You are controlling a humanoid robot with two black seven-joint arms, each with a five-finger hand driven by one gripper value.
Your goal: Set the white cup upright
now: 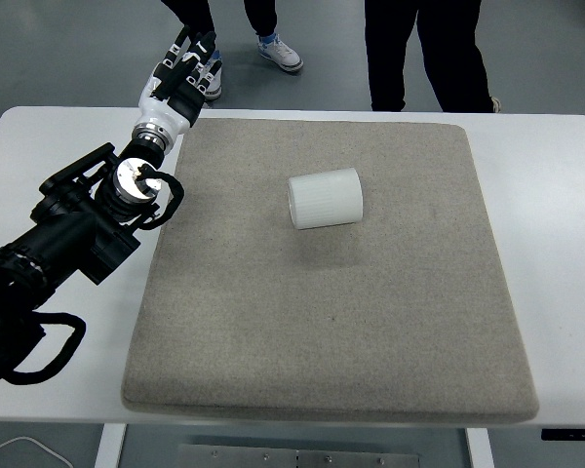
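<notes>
The white cup (325, 198) is seen lying on its side near the middle of a grey mat (331, 322), its ribbed wall showing and its ends pointed left and right. The mat is spread over the white table (556, 244). The left hand (183, 78) is held out past the mat's far left corner, well apart from the cup; its fingers (197, 54) are extended loosely and nothing is grasped by them. Beyond the table's far edge, the legs and shoes of standing persons (424, 49) are visible on the floor.
</notes>
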